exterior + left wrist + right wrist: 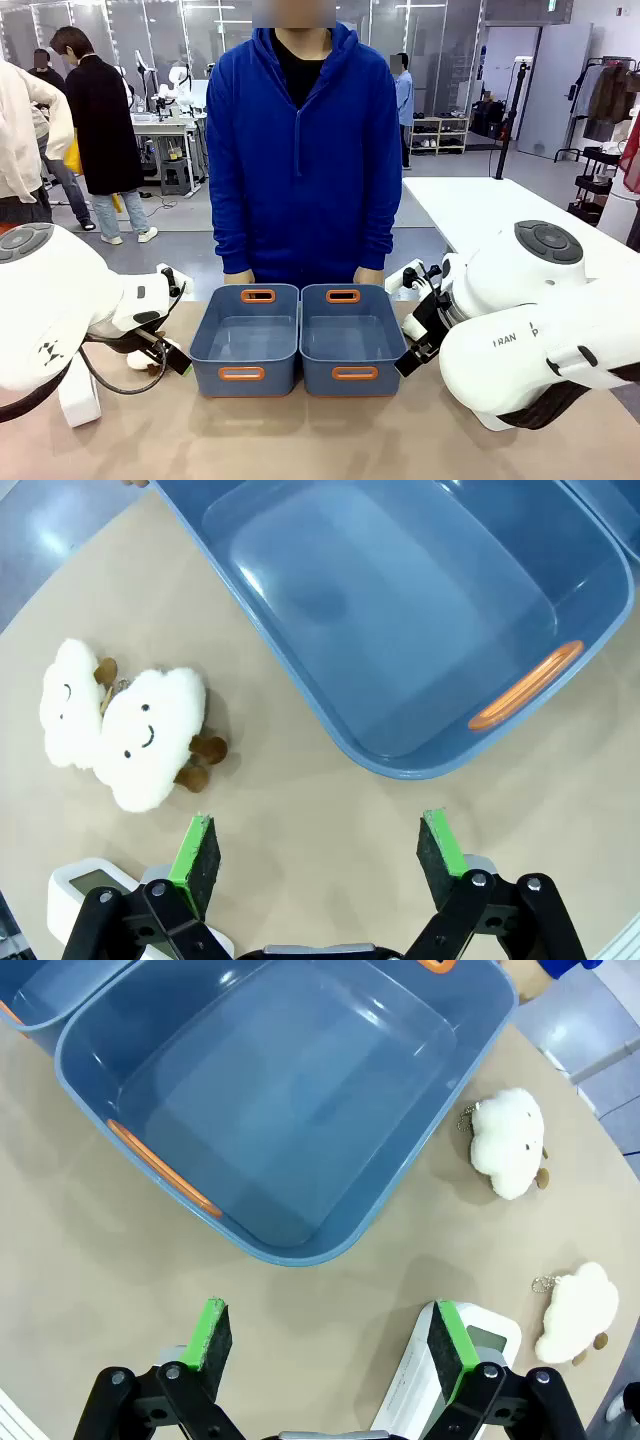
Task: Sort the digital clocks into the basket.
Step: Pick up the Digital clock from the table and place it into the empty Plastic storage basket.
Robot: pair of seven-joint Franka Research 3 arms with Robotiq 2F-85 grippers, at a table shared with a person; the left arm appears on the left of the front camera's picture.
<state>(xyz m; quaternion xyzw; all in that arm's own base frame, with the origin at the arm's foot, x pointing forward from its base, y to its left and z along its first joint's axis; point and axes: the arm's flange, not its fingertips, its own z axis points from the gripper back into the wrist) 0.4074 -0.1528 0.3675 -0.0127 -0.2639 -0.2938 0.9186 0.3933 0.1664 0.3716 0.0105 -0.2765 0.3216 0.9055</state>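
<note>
Two blue-grey baskets with orange handle slots stand side by side mid-table, the left one (246, 338) and the right one (350, 338). My left gripper (320, 850) hovers open above bare tabletop just outside the left basket (400, 630), holding nothing. A white digital clock (88, 888) with a dark screen lies beside its left finger. My right gripper (328, 1340) is likewise open and empty next to the right basket (280, 1090). A second digital clock (485, 1345) lies partly behind its right finger. Both baskets look empty.
Two cream cloud plush toys (150, 735) lie left of the left basket. Two more, one (508, 1142) and another (578, 1310), lie right of the right basket. A person in a blue hoodie (305, 150) stands at the far edge, hands near the baskets.
</note>
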